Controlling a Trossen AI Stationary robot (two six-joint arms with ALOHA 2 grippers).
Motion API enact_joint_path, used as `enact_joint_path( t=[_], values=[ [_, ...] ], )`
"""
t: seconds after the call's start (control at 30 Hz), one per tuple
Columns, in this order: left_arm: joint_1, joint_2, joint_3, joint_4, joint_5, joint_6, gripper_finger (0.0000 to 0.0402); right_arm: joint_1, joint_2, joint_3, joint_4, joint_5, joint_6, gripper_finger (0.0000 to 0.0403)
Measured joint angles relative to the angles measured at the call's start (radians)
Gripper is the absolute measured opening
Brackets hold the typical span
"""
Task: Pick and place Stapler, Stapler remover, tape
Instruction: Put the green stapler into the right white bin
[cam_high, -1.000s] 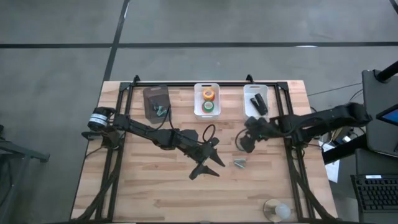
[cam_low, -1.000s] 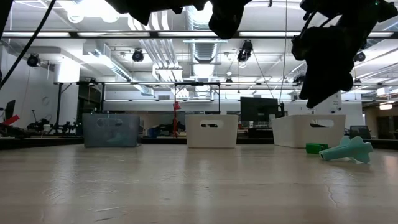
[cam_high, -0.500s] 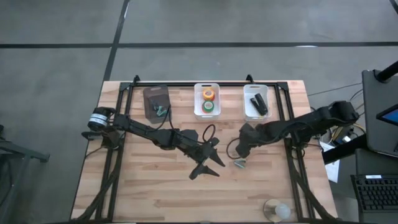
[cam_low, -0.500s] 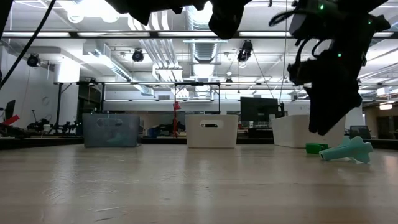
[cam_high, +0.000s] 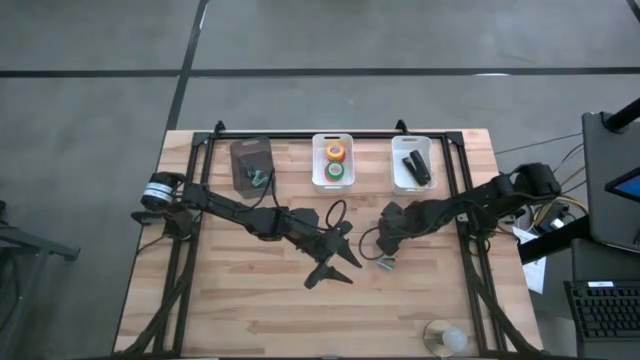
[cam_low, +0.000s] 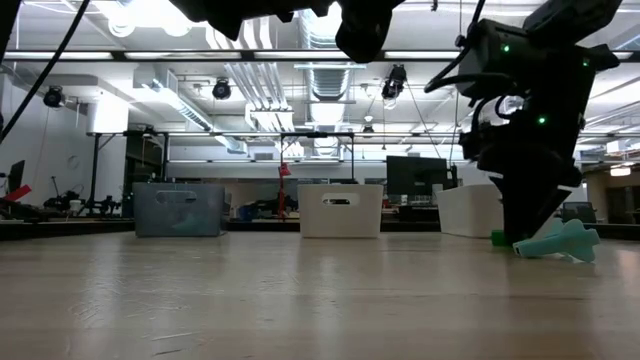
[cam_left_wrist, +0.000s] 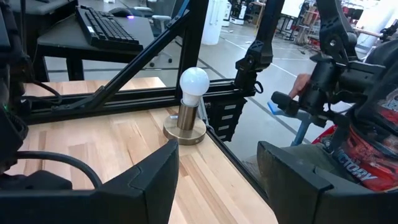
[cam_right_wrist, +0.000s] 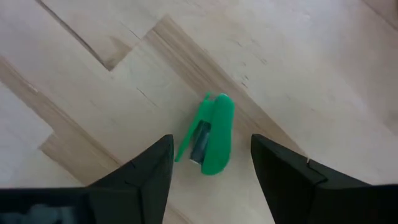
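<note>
A small green stapler remover (cam_right_wrist: 211, 134) lies flat on the wood, right of the table's middle. My right gripper (cam_right_wrist: 211, 140) points steeply down over it, open, one finger on each side and touching nothing. In the low view its fingertips (cam_low: 530, 228) hang just above the table, beside a pale teal claw-shaped piece (cam_low: 558, 241). My left gripper (cam_high: 335, 257) waits open at mid-table, holding nothing. At the far edge the black stapler (cam_high: 415, 166) lies in a white bin (cam_high: 398, 180), tape rolls (cam_high: 334, 160) lie in the middle white bin, and a dark bin (cam_high: 248, 152) holds a greenish piece.
A light bulb on a round stand (cam_high: 444, 337) sits at the near right corner. Black frame rails (cam_high: 465, 200) run along the table's sides and far edge. Bare wood lies toward the near edge (cam_high: 300, 320).
My right gripper has come down toward the table and a little toward the near edge, tipping to point more steeply down, and now stands over the green piece. Nothing on the table has moved.
</note>
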Motion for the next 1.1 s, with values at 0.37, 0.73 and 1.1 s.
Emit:
enact_joint_path(
  t=[0.37,0.73,1.1],
  values=[
    [0.0,0.0,0.0,-0.001,0.0,0.0,0.0218,0.0,0.002,0.0,0.035,0.002,-0.022,0.0168],
    [0.0,0.0,0.0,-0.001,0.0,0.0,0.0218,0.0,0.002,0.0,0.034,0.002,-0.043,0.0106],
    [0.0,0.0,-0.002,-0.001,-0.01,0.004,0.0218,0.0,-0.001,0.016,0.032,0.001,-0.079,0.0072]
  ],
)
